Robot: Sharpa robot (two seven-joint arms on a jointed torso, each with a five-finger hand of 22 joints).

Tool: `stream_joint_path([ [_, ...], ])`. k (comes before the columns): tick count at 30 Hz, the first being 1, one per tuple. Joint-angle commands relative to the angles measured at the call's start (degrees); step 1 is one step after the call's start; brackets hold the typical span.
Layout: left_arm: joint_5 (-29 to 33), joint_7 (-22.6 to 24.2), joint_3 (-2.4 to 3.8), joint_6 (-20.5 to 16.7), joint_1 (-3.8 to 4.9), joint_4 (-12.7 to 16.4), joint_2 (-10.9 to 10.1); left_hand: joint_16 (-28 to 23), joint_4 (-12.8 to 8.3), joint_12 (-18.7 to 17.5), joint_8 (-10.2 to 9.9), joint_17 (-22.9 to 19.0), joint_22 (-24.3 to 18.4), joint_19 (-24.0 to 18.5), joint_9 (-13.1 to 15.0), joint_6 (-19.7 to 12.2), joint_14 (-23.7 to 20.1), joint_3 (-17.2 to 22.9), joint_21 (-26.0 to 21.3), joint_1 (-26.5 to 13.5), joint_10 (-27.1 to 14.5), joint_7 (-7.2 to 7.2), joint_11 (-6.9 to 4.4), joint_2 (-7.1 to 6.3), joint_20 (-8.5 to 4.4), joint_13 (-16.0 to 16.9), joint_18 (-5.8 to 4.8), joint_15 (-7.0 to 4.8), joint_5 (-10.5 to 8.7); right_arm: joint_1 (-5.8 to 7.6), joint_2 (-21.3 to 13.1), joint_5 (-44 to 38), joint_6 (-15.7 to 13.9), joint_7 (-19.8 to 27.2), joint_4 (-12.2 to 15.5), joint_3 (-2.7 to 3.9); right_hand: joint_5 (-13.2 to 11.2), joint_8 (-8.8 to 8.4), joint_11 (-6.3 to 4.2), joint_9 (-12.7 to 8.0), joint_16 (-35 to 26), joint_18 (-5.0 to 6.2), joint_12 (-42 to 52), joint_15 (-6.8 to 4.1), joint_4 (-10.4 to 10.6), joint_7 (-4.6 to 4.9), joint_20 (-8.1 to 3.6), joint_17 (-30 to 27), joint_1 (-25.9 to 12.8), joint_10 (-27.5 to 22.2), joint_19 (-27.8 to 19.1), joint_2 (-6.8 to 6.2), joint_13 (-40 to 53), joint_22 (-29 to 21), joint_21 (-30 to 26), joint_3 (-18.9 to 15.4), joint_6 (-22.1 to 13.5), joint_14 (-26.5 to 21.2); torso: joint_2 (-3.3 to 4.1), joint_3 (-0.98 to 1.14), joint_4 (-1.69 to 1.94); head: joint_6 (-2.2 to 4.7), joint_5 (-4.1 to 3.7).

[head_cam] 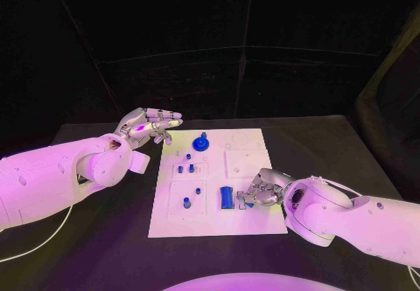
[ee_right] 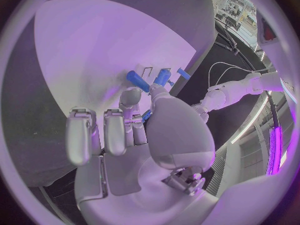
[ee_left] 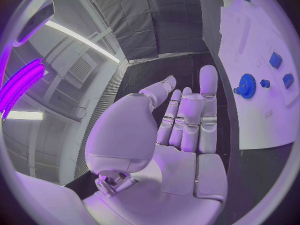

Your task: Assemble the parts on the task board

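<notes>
Blue parts lie scattered on the white board (head_cam: 247, 225) at the middle of the counter (head_cam: 87, 242). The right hand (head_cam: 263, 189) pinches a small blue piece (ee_right: 145, 116) in its fingers (ee_right: 128, 99) beside a long blue bar (head_cam: 227, 197); a loose pinch could drop or tilt it. The left hand (head_cam: 147, 126) hovers off the board's far corner, fingers apart, holding nothing.
</notes>
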Motion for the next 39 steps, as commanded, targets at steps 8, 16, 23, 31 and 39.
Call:
stream_joint_path([
  [8,0.18,-0.04,0.05,0.79,0.08,-0.02,0.06,0.02,-0.17,0.23,0.02,-0.10,-0.11,-0.24,-0.05,-0.21,-0.38,-0.29,-0.41,0.19,-0.48,0.02,0.06,0.45,0.05,-0.10,0.79,-0.11,0.35,0.06,0.22,-1.36,0.82,0.23,0.76,0.00,-3.05,0.31,0.16,0.48,0.24,-0.57,0.60,-0.26,0.13,-0.03,-0.32,3.07,-1.29,0.61,1.81,1.07,0.89,9.60,0.17,-2.10,0.31,3.92,0.02,0.03,-0.05,0.09,0.03],
  [16,0.18,-0.05,0.05,0.81,0.08,-0.06,0.10,0.01,-0.18,0.23,0.02,-0.11,-0.11,-0.25,-0.05,-0.22,-0.38,-0.30,-0.41,0.18,-0.50,0.02,0.07,0.45,0.05,-0.10,0.79,-0.10,0.35,0.06,0.04,-2.56,1.50,0.13,0.87,0.00,0.96,0.72,-0.48,0.95,1.47,-0.82,3.59,-0.75,-1.88,-0.71,-0.70,4.78,2.63,1.71,2.50,4.59,3.19,10.49,0.86,-0.37,1.07,4.27,0.01,0.00,-0.01,0.14,-0.15],
  [23,0.18,-0.08,0.05,0.80,0.08,-0.07,0.11,0.01,-0.18,0.23,0.02,-0.11,-0.11,-0.25,-0.05,-0.22,-0.38,-0.30,-0.41,0.18,-0.50,0.02,0.07,0.45,0.05,-0.10,0.79,-0.10,0.35,0.06,-0.08,-4.63,2.15,-0.06,0.78,0.00,-6.85,0.58,-0.85,1.16,1.77,-0.86,3.63,-1.11,-6.62,-1.06,-1.13,5.23,9.70,1.77,2.61,6.04,3.64,10.66,0.97,4.06,0.86,4.30,0.05,0.02,0.00,0.09,-0.19],
  [31,0.18,-0.13,0.05,0.79,0.08,-0.10,0.12,0.00,-0.20,0.24,0.02,-0.19,-0.12,-0.27,-0.04,-0.23,-0.43,-0.30,-0.43,0.22,-0.63,0.01,0.07,0.47,0.05,-0.11,0.79,-0.09,0.35,0.06,-0.10,-5.56,2.21,-0.14,0.69,0.00,-6.85,0.54,-0.78,1.19,1.67,-0.86,3.26,-1.07,-7.06,-0.96,-1.13,5.12,9.88,1.71,2.61,5.79,3.48,10.67,0.96,4.66,0.80,4.26,0.05,0.01,0.02,0.13,-0.25],
  [39,0.18,-0.18,0.05,0.81,0.08,-0.15,0.16,-0.01,-0.21,0.24,0.02,-0.21,-0.13,-0.27,-0.04,-0.23,-0.44,-0.30,-0.44,0.23,-0.66,0.02,0.08,0.48,0.06,-0.11,0.79,-0.09,0.35,0.06,-0.22,-5.82,0.65,-0.05,0.78,0.00,-5.18,0.36,-0.28,1.20,1.51,-0.86,2.71,-0.64,-1.79,-0.49,-0.76,4.96,3.08,1.99,2.59,7.50,3.39,10.67,0.94,4.81,0.87,4.21,0.03,0.02,0.00,0.24,-0.23],
])
